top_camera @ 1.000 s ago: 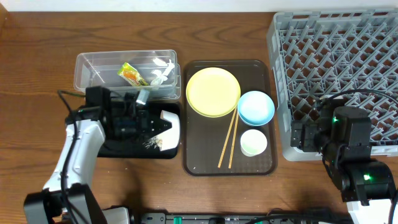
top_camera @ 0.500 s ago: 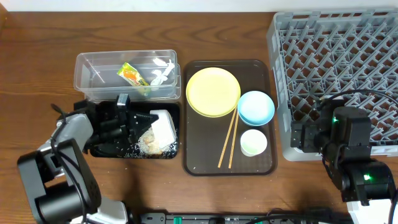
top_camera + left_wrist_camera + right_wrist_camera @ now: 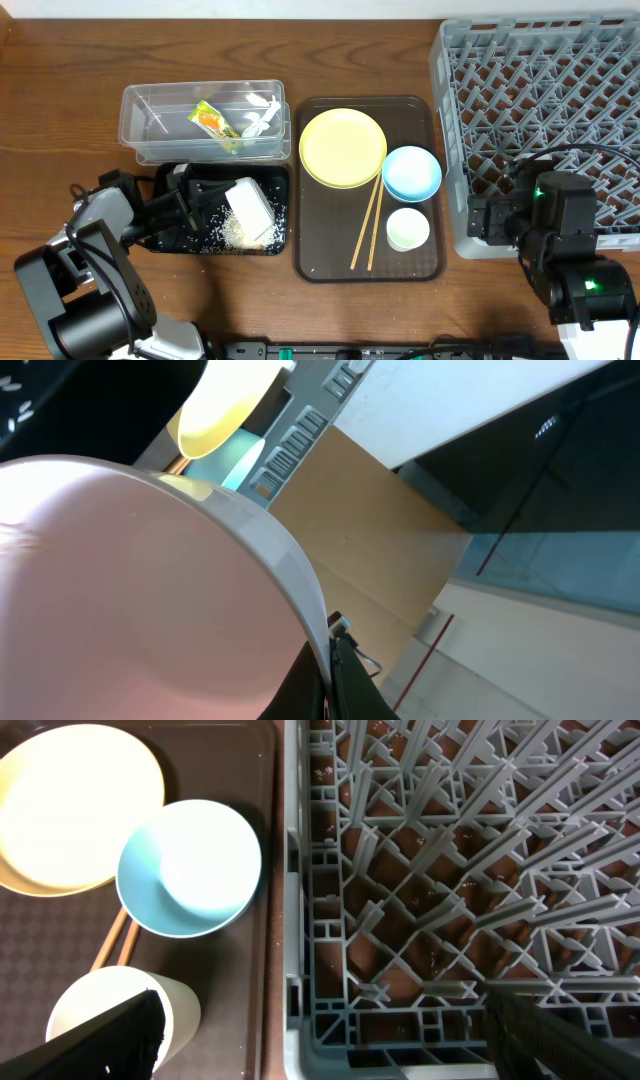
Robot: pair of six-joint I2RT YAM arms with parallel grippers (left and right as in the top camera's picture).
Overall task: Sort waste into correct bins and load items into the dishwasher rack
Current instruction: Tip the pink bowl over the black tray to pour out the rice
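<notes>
One white bowl (image 3: 250,208), gripped by the left hand (image 3: 212,200), tilts over the black tray (image 3: 200,248); the right hand (image 3: 345,1030) gapes wide.

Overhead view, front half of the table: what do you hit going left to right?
white bowl → chopsticks → white cup → dishwasher rack
</notes>
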